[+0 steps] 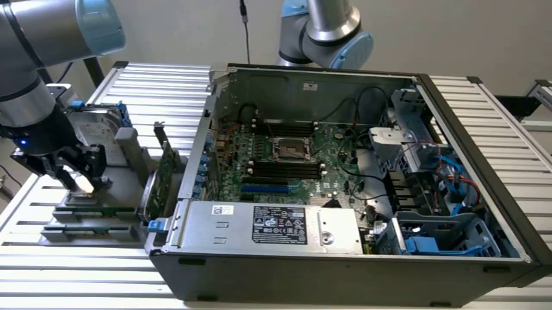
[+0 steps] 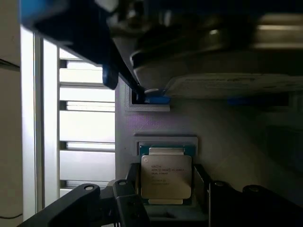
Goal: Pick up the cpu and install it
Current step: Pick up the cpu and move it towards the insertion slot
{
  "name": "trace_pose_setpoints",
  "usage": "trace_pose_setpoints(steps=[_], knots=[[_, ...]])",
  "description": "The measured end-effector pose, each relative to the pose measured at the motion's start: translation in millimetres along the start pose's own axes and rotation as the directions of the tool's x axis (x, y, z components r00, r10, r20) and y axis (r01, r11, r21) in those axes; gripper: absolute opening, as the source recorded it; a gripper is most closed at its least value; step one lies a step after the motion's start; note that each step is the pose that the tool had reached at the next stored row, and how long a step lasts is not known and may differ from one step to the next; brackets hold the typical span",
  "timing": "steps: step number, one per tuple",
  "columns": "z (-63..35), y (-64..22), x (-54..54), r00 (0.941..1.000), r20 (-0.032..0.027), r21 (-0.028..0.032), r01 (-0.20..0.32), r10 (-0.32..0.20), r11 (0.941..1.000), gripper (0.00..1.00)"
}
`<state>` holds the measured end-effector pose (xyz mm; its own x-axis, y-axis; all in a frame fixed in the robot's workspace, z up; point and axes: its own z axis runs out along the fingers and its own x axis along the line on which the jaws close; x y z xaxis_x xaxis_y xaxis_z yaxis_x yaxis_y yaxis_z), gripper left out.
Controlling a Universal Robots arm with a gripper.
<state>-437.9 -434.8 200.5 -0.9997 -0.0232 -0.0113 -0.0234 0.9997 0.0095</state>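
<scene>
We're on a slatted metal table (image 1: 155, 84) in front of a plain pale wall (image 1: 190, 32). An open computer case (image 1: 345, 278) lies on its side at the centre of the exterior view.

Over at nine o'clock from the case, the gripper (image 1: 79, 181) is down low over a grey fixture tray (image 1: 121, 187). The wrist view gives us the cpu (image 2: 165, 177). It's a small flat square with a pale silver-grey metal lid, faint dark print on top and a thin green edge around it. It sits flat on that grey tray, in a pale-rimmed nest, with the claw's dark parts hard up against two opposite sides. We cannot tell whether the claw is actually clamped on it or only straddling it.

Just beyond the chip on the same tray is a bigger silver drive (image 2: 227, 85) with blue rails. In the exterior view a green card (image 1: 164, 174) stands on edge between the tray and the case wall.

Inside the case the green motherboard (image 1: 337, 161) shows a dark, metal-framed socket (image 1: 289, 148) near its middle. Black cables loop around one o'clock. The silver power supply (image 1: 276, 226) lies at six o'clock, and blue plastic drive bays (image 1: 448, 239) sit at four. Behind the case, at twelve, we see a grey arm joint (image 1: 332, 39) with a pale blue cap.
</scene>
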Motion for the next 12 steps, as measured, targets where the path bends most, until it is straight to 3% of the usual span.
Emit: trace_pose_setpoints(steps=[12], knots=[[-49.8, 0.3, -5.5, 1.0, -0.0069, -0.0004, 0.0, 0.0, 1.0, 0.54]])
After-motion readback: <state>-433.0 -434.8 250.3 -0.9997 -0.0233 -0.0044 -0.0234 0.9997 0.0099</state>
